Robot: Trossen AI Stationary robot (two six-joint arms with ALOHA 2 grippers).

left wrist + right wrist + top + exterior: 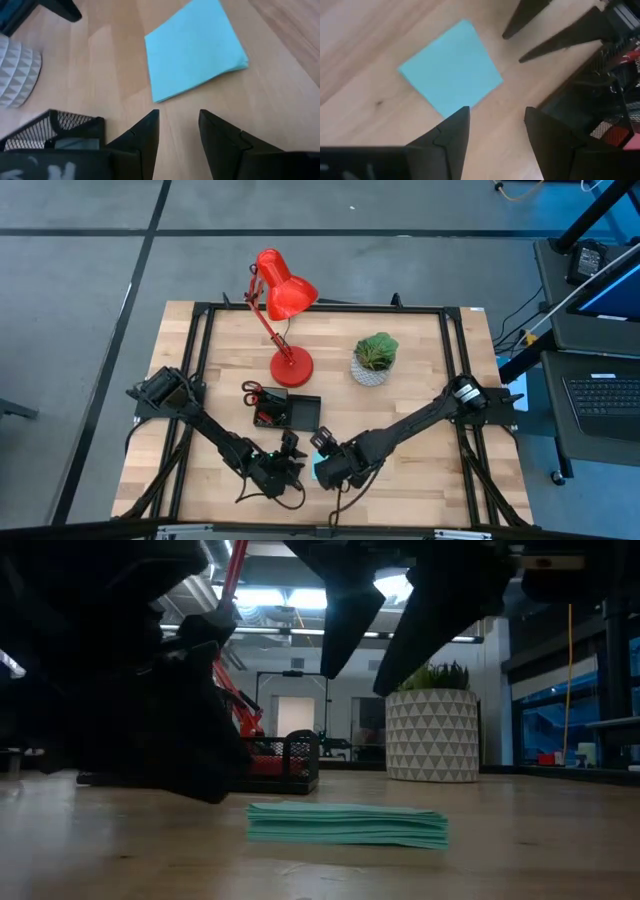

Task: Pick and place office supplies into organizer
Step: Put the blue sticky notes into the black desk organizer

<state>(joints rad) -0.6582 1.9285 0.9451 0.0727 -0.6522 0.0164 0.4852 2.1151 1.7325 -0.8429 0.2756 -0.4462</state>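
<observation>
The sticky-note pad lies closest to the low camera, a thin light blue-green stack flat on the wooden table, near the front edge and about midway along it. It is square, so it has no long axis; in both wrist views it sits with its edges along and across the grain of the boards, one corner toward each gripper. The right gripper hangs well above the table beside the pad, fingers apart and holding nothing. The left gripper is low on the pad's other side, its fingers also spread and empty, tips short of the pad. Just behind the pad, toward the table's middle, stands the organizer, a low black mesh tray, with the red-handled scissors at its far left corner; whether they lie inside the tray or against its rim cannot be told from above. Farther back on the table stand the red desk lamp, its round base behind the tray, and a green plant in a white patterned pot to the lamp's right. The table has a black metal frame around its top and stands on a grey floor. A desk with a laptop stands beyond its right edge. The low view looks into a room with ceiling lights and windows.
</observation>
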